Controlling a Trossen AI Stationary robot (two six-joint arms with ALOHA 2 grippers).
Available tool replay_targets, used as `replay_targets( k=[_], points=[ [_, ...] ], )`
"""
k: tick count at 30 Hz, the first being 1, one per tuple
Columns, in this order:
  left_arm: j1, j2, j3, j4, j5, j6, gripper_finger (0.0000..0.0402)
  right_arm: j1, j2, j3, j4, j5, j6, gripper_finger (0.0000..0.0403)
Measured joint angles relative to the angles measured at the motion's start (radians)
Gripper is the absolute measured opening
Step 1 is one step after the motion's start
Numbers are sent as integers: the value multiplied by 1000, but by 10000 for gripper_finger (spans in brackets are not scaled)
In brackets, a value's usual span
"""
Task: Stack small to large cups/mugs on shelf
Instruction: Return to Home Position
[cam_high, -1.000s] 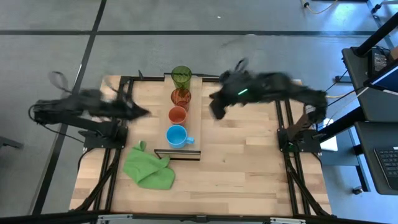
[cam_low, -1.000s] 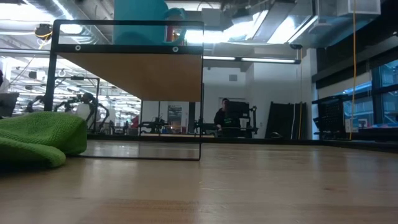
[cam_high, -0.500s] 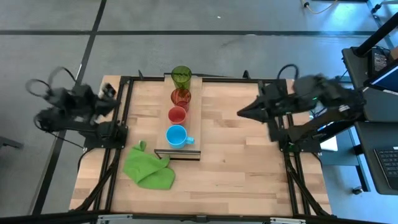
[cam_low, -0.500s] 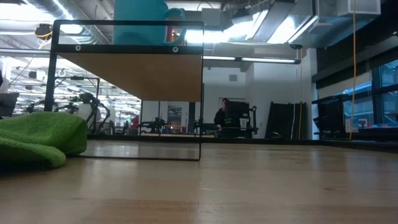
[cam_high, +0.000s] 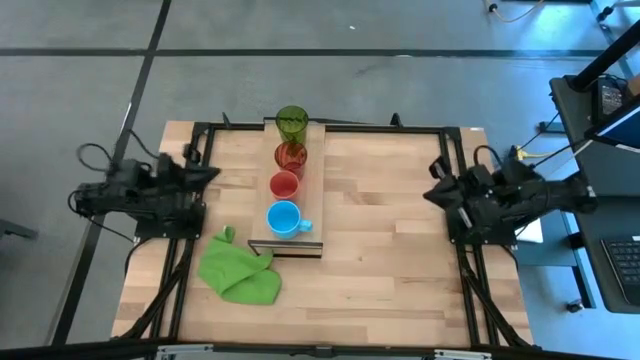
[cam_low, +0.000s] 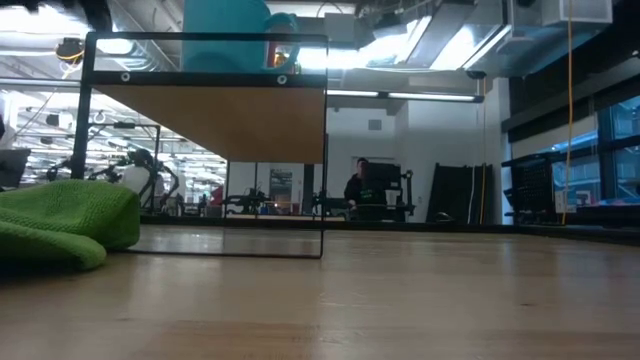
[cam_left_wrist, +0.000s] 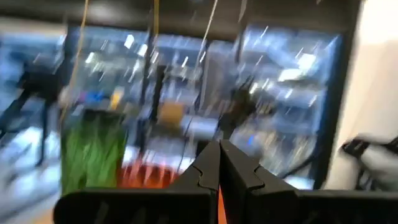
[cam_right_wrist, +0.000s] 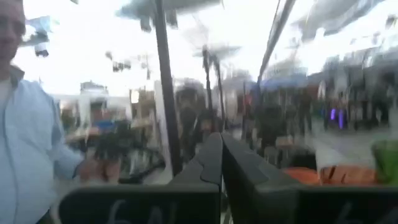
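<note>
Both arms have swung back from the shelf (cam_high: 314, 195) since a second ago. My left arm (cam_high: 140, 192) now sits folded over the left edge of the tabletop (cam_high: 400, 270) and my right arm (cam_high: 500, 200) over its right edge, each well apart from the cups. On the wrist cameras I see the left fingers (cam_left_wrist: 205, 171) pressed together with nothing between them, and the right fingers (cam_right_wrist: 208, 163) likewise closed on nothing. The cups have not shifted. They stand in one row along the shelf: green tumbler (cam_high: 291, 122) at the far end, then orange tumbler (cam_high: 290, 156), red cup (cam_high: 285, 185), and blue mug (cam_high: 284, 218) nearest the low camera, its handle pointing to my right. A cloth (cam_high: 240, 270) lies crumpled on the tabletop just beside the shelf's near left corner. A person (cam_right_wrist: 25, 130) in a pale shirt shows at the edge of the right wrist view.
</note>
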Motion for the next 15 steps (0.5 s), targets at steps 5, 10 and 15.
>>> replay_targets(
  k=[5,10,15],
  points=[
    [0,0,-147,45,-158,-102,0,-8,-173,-257,209,-7,-38,12],
    [-1,1,-271,153,-242,-155,0,-9,-305,-455,322,18,-19,12],
    [-1,2,-372,142,-352,-269,0,-10,-378,-455,209,16,-80,12]
  ],
)
